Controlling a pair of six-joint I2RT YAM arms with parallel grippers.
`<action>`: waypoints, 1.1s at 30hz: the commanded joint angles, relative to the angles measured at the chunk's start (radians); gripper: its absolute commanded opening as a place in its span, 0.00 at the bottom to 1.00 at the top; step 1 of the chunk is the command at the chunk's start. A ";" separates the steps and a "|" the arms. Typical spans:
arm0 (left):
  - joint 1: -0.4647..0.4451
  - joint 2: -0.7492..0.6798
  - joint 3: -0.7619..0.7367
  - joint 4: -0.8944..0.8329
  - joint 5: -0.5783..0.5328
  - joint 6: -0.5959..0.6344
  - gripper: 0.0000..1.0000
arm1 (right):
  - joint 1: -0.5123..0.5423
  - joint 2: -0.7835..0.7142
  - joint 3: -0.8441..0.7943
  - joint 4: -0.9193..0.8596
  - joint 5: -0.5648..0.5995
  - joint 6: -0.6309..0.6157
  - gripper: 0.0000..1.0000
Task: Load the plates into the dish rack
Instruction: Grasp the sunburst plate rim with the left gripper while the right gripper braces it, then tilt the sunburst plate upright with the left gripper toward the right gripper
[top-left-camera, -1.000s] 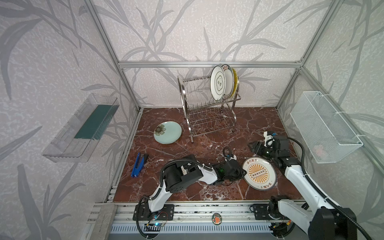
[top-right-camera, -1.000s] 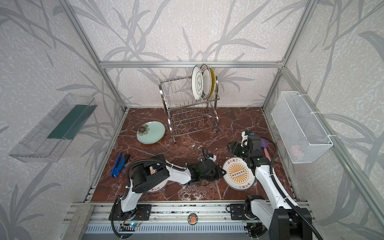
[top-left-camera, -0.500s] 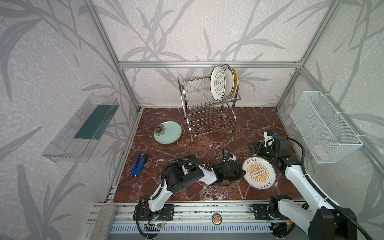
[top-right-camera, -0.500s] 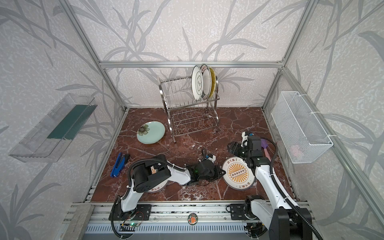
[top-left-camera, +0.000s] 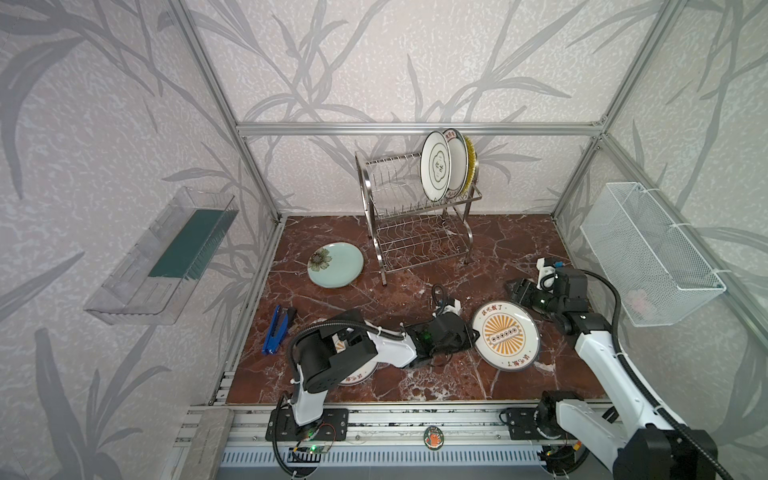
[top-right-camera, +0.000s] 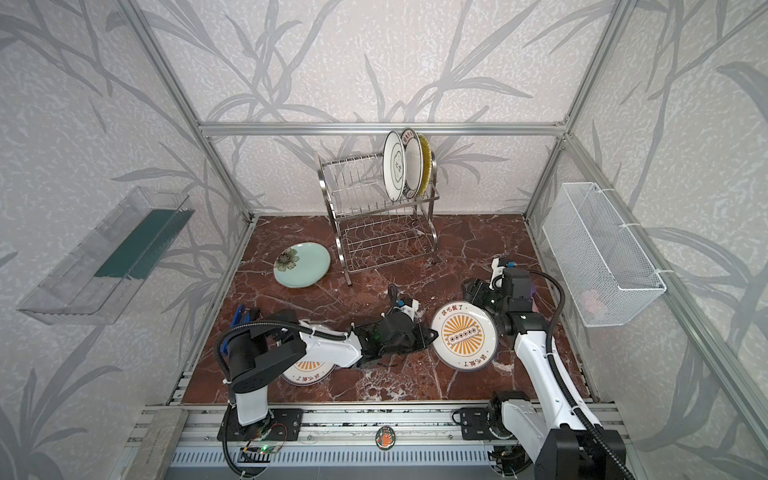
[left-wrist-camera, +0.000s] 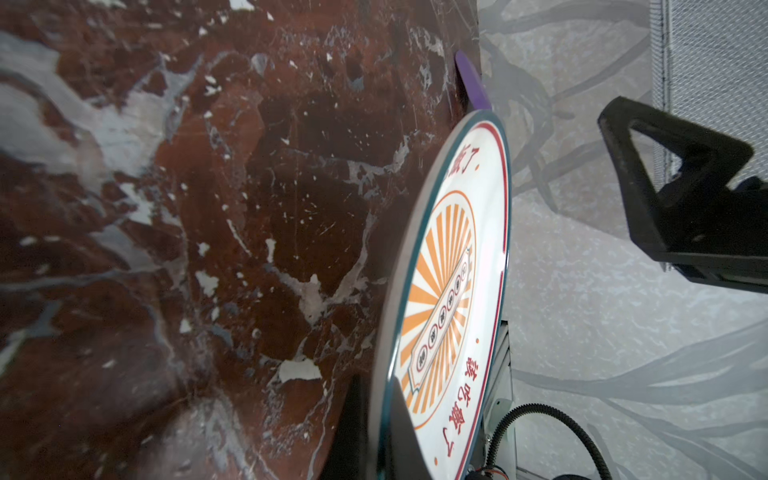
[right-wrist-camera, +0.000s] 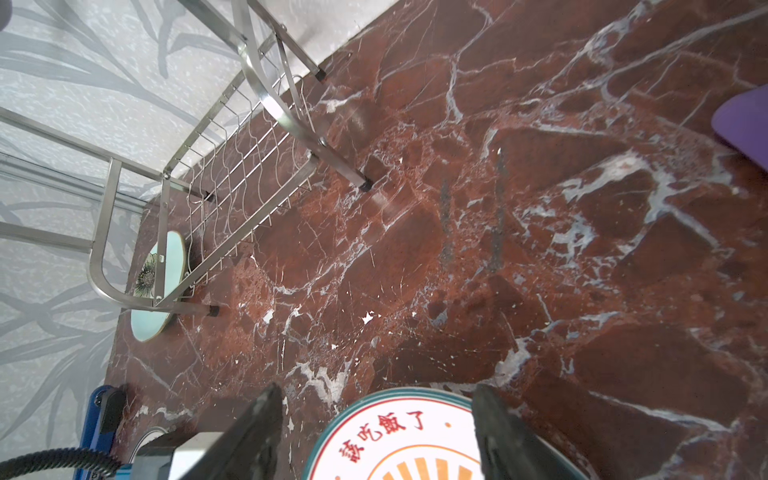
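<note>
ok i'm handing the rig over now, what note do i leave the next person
Left hand: shut on the rim of a sunburst plate.
Right hand: open, at that plate's far edge, holding nothing.
Done: three plates upright in the top tier of the rack.
To do: the held plate, the green plate flat beside the rack, a second sunburst plate under the left arm.

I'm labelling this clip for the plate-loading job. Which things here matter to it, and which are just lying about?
Job: dish rack; three plates racked in it; sunburst plate pinched by the left gripper; second sunburst plate under that arm; celadon plate lying flat.
Lying about: blue tool; clear wall tray; white mesh basket; purple object.
</note>
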 joint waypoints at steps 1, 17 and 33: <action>0.038 -0.033 -0.043 0.073 0.006 -0.002 0.00 | -0.011 -0.023 0.029 -0.031 -0.002 -0.019 0.71; 0.248 -0.384 -0.183 -0.203 0.125 0.132 0.00 | -0.022 -0.034 0.009 0.003 -0.076 -0.022 0.68; 0.563 -0.594 -0.184 -0.370 0.418 0.191 0.00 | -0.013 0.057 -0.058 0.301 -0.376 0.129 0.57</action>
